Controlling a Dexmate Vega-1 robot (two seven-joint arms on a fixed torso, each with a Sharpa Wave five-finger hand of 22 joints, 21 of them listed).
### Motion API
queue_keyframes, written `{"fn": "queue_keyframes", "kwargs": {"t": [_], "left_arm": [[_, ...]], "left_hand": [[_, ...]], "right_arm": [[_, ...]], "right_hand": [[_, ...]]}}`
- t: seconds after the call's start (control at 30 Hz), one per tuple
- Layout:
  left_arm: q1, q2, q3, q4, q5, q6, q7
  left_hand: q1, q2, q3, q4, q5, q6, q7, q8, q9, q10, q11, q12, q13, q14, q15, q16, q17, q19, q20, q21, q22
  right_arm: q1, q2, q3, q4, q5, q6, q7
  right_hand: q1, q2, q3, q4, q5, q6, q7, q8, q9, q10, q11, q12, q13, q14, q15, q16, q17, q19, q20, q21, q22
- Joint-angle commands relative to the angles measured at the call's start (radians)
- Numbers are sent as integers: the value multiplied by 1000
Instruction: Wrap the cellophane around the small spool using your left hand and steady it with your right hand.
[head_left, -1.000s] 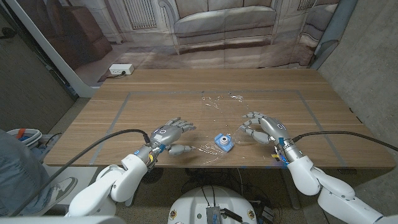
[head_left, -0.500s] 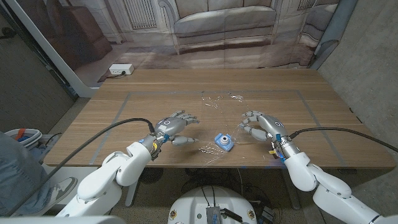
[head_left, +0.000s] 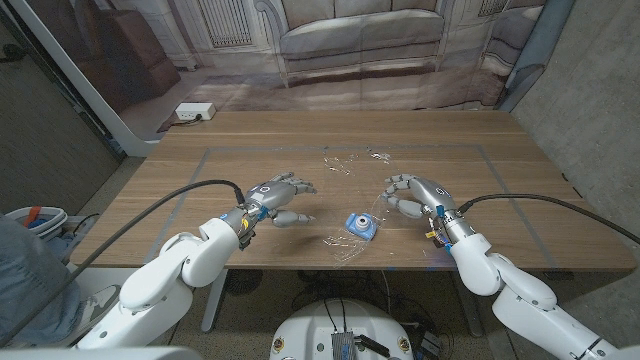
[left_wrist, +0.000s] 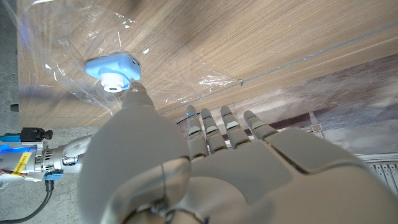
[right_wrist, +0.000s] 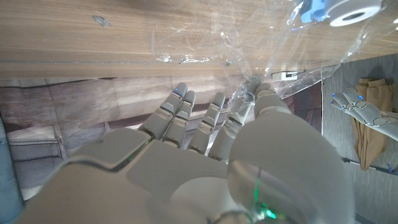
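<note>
Both hands have been lifted farther up the table; left hand (head_left: 278, 193) is spread, empty; right hand (head_left: 413, 194) pinches cellophane (head_left: 352, 160); spool (head_left: 359, 226) lies between, nearer right fingers.

Left hand (head_left: 281, 192), previously at the counter's (head_left: 500, 190) near edge with its thumb at the cellophane (head_left: 345, 245), now lies farther from that edge, fingers spread, clear of the film. Right hand (head_left: 412, 193) has likewise shifted toward the far edge, fingers curled, pinching the sheet. Blue spool (head_left: 359, 226) has moved slightly toward the far edge, and the film's near corner has shifted with it.
</note>
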Motion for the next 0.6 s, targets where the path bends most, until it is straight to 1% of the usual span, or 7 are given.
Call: {"fn": "queue_keyframes", "kwargs": {"t": [0.03, 0.23, 0.33, 0.4, 0.6], "left_arm": [[-69, 27, 10, 42, -56, -50, -23], [-97, 45, 7, 72, -85, -92, -19], [-112, 53, 6, 88, -97, -113, -15], [-121, 59, 4, 98, -105, -127, -13], [-141, 72, -4, 127, -122, -160, -2]], "left_hand": [[-1, 1, -3, 1, 6, 12, -1, 6, 2, 11, 1, 9, 6, 8, -48, 3, 2, 2, 4, 4, 5], [-3, 4, -4, 3, 6, 18, 0, 7, 1, 12, 3, 9, 6, 9, -48, 3, 2, 0, 5, 4, 5], [-5, 5, -4, 5, 6, 22, 0, 8, 1, 14, 3, 10, 6, 9, -49, 3, 2, 0, 4, 4, 5], [-5, 6, -4, 5, 6, 23, 0, 8, 1, 14, 2, 10, 6, 8, -49, 2, 2, 1, 5, 4, 5], [-7, 9, -4, 6, 6, 28, -2, 9, 1, 15, 2, 9, 6, 8, -49, 2, 3, 0, 6, 4, 5]], "right_arm": [[40, 27, -50, -94, -34, -188, 160], [77, 45, -100, -127, -87, -279, 215], [101, 63, -126, -133, -104, -321, 240], [121, 72, -146, -137, -119, -348, 263], [182, 93, -203, -122, -150, -383, 301]], "right_hand": [[-13, 0, -1, 0, -8, -35, 5, -17, 2, 8, 13, -5, 2, 12, -7, 0, 2, -15, 2, -5, 3], [-22, -2, -4, 2, -10, -38, 4, -20, 3, 8, 15, -6, 3, 21, -4, 3, 3, -21, 8, -7, 3], [-22, -2, -3, 0, -10, -33, 3, -18, 5, 12, 24, -5, 3, 27, -3, 3, 2, -22, 9, -7, 3], [-20, -1, -1, -2, -10, -31, 3, -17, 6, 15, 26, -4, 3, 32, -1, 5, 2, -24, 10, -8, 3], [-6, 3, 9, -13, -9, -11, 6, -6, 13, 16, 28, -5, 4, 39, -2, 4, 0, -29, 13, -9, 3]]}}
